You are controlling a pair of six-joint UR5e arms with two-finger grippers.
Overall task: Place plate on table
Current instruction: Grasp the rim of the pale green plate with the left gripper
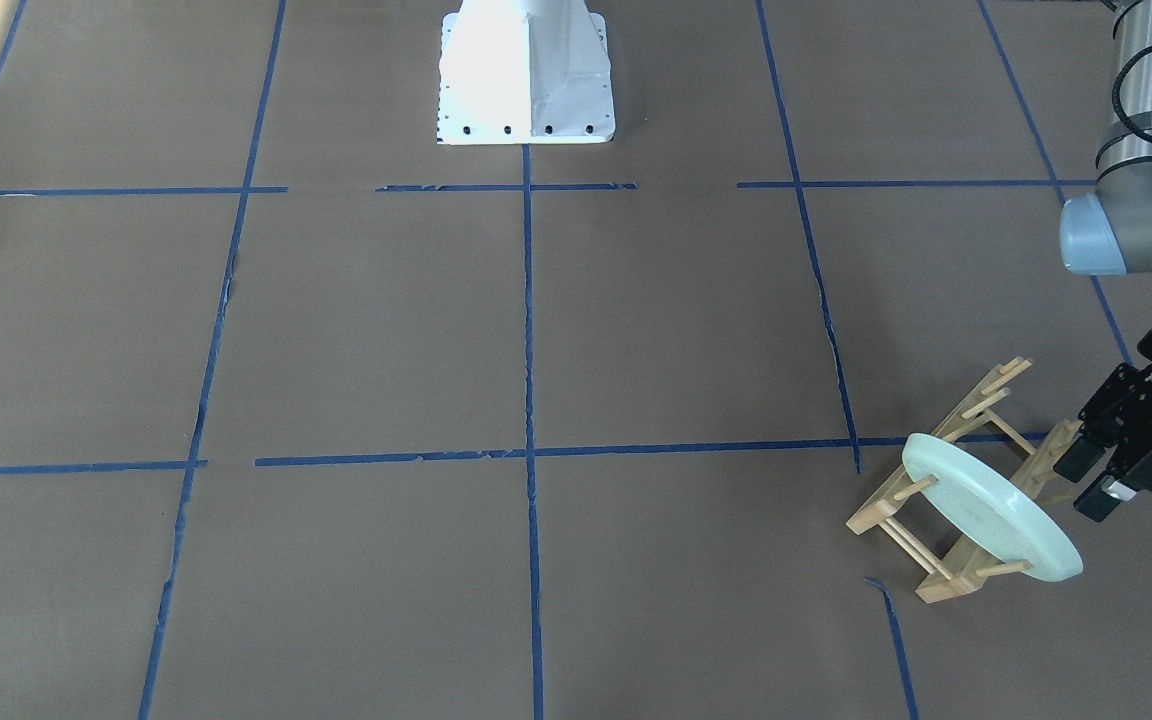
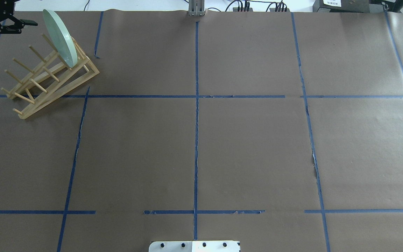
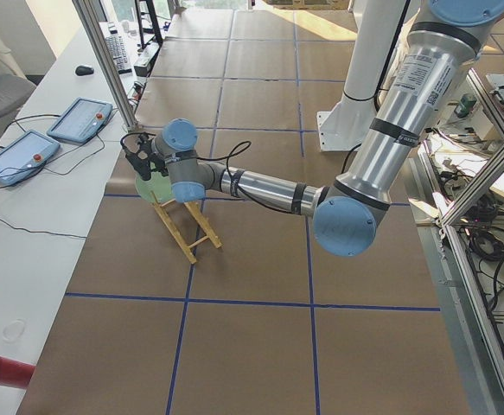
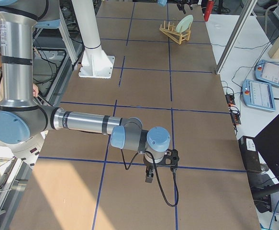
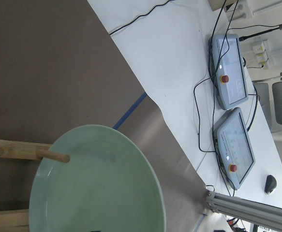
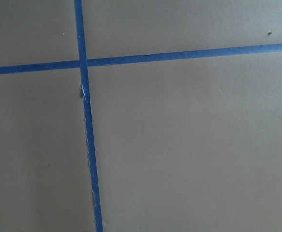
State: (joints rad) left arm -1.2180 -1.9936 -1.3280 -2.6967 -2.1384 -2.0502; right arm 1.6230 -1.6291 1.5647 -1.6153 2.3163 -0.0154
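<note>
My left gripper [image 1: 1086, 490] hung, fingers apart, just beside the plate [image 1: 986, 518], which stood on edge in the wooden rack [image 1: 939, 580] on the table [image 1: 536, 330]. Far off, my right gripper [image 4: 149, 178] was open.

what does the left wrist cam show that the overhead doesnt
Only the left wrist view: two teach pendants on a white bench, and the plate seen close up. Only the overhead: the whole wooden rack, the open left gripper apart from the plate, and the white robot base. Both: the plate standing in the rack on the table.
</note>
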